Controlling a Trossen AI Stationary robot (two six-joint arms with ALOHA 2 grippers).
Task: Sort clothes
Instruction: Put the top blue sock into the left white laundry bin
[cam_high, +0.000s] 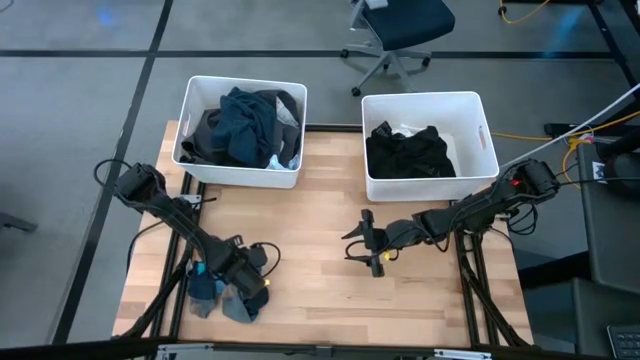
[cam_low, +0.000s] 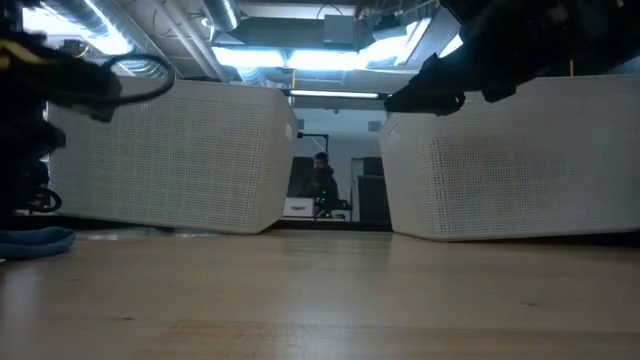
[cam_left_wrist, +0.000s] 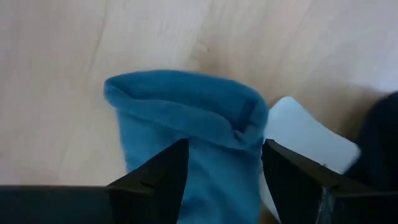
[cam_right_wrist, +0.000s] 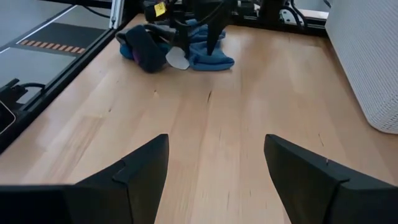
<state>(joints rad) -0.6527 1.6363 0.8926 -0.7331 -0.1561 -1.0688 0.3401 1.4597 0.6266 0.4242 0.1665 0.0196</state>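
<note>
Both bins (cam_high: 190, 120) hold clothes; socks (cam_high: 222, 297) remain on the tabletop (cam_high: 320, 300). My left gripper (cam_left_wrist: 221, 180) straddles one, jaws wide; right gripper (cam_high: 362, 247) waits, open.

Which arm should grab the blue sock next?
Left. Its gripper is open and straddles the blue sock. The right gripper, also open, is mid-table, well away from it.

Left hand (cam_high: 243, 283) lowered at the near-left, fingers spread, right hand (cam_high: 362, 243) mid-table, fingers apart
</note>
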